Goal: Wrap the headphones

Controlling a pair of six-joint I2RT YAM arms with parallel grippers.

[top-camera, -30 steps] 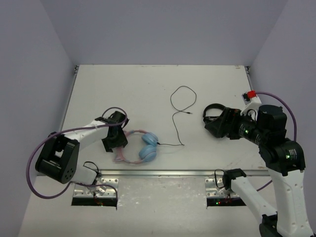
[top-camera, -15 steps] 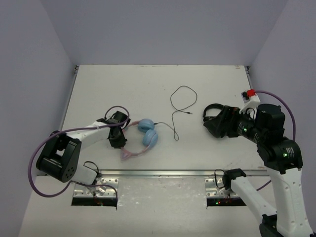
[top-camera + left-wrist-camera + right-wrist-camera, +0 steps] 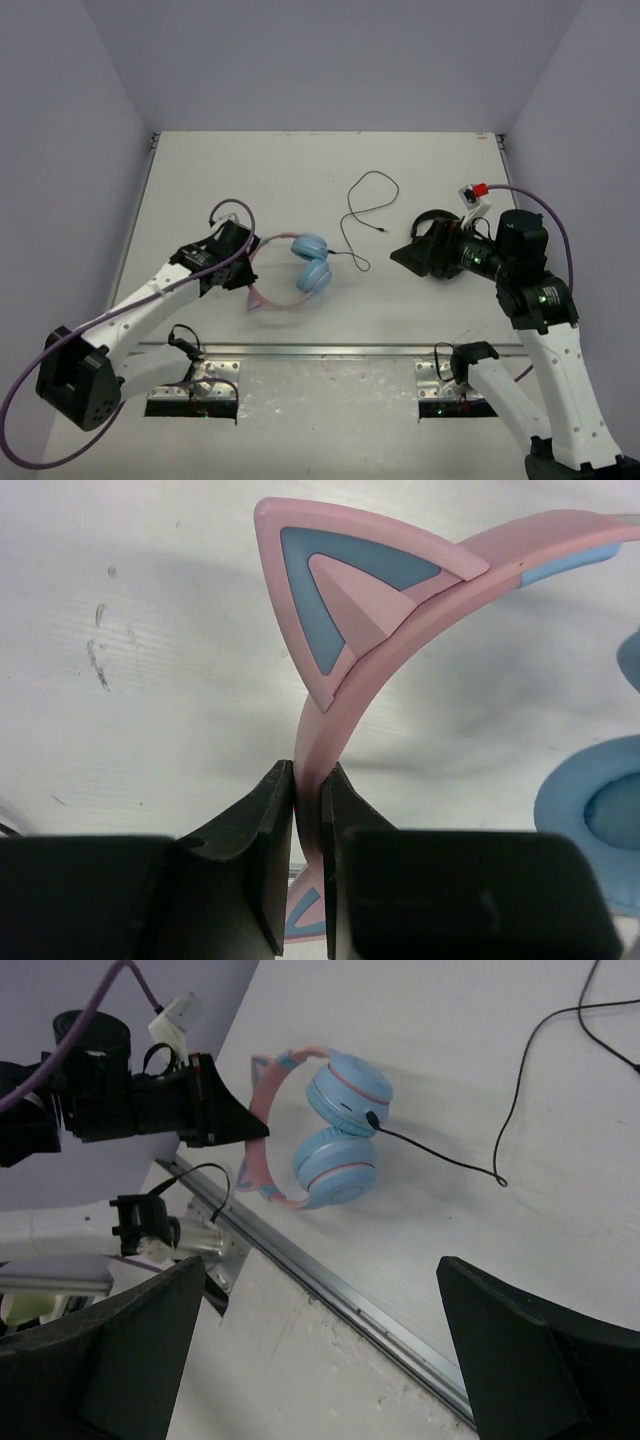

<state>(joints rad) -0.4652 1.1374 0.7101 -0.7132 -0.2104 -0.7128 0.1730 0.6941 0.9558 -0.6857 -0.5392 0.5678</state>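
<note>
The headphones (image 3: pixel 310 262) have light-blue ear cups, a pink headband and cat ears. They are held lifted left of the table's middle. My left gripper (image 3: pixel 243 270) is shut on the pink headband (image 3: pixel 345 715) just below one cat ear (image 3: pixel 345 590). The thin black cord (image 3: pixel 362 208) runs from the ear cups to the right and loops on the table. The headphones also show in the right wrist view (image 3: pixel 325 1130), with the cord (image 3: pixel 520 1100) trailing right. My right gripper (image 3: pixel 412 254) is wide open and empty, raised to the right of the cord.
A metal rail (image 3: pixel 320 350) runs along the table's near edge. Purple walls stand close on the left and right sides. My left arm's purple cable (image 3: pixel 232 208) loops above its wrist.
My left gripper has lifted and swung the headphones up and to the right, turning the ear cups. The cord's end at the ear cups has moved with them. My right gripper has shifted slightly left.
</note>
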